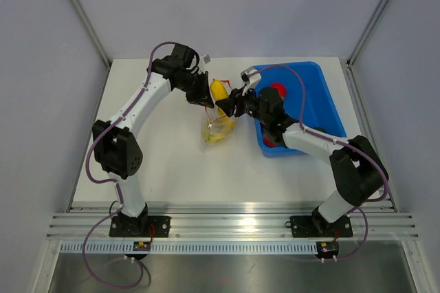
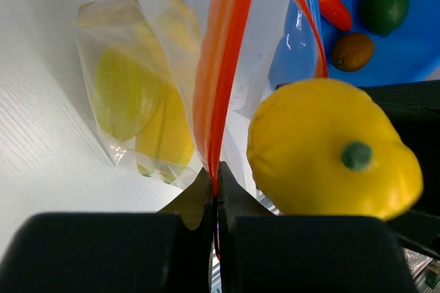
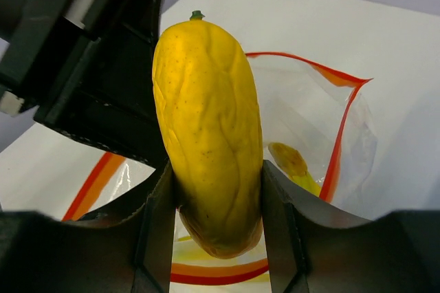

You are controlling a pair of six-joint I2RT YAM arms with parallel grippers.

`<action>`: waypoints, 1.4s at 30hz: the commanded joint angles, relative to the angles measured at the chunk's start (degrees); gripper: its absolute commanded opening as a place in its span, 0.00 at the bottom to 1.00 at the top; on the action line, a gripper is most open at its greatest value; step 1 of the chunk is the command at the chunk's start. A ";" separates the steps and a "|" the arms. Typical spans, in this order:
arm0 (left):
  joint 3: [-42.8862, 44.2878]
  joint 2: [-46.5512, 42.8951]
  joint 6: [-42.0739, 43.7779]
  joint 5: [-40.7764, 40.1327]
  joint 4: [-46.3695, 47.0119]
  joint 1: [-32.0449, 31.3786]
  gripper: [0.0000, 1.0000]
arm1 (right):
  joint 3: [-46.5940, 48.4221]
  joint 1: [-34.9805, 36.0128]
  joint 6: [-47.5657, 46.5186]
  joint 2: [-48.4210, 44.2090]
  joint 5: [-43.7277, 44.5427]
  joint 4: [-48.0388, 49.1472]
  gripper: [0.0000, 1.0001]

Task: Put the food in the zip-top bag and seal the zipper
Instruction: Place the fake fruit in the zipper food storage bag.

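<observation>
The clear zip-top bag (image 1: 218,131) hangs over the table's middle, its lower end on the table. My left gripper (image 1: 204,99) is shut on the orange-red zipper (image 2: 220,66) and holds the mouth up (image 2: 216,177). A curved yellow banana (image 2: 161,124) with a dark tip (image 3: 289,161) lies inside the bag. My right gripper (image 1: 227,106) is shut on a long wrinkled yellow food piece (image 3: 206,121) with a green stem tip, held just above the open mouth (image 3: 216,193). This piece also shows in the left wrist view (image 2: 330,155). The zipper edge (image 3: 342,135) gapes open.
A blue plastic bin (image 1: 315,97) stands at the right and holds a red tomato (image 1: 278,90). The left wrist view shows a lime (image 2: 383,4), a brown fruit (image 2: 352,51) and a red pepper (image 2: 330,1) in it. My left arm's black wrist (image 3: 89,66) is close beside the right gripper.
</observation>
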 commanded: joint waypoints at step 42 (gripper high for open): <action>1.75 -5.36 1.35 5.42 1.81 0.97 0.00 | 28.27 3.05 -14.25 8.25 16.91 -53.12 0.61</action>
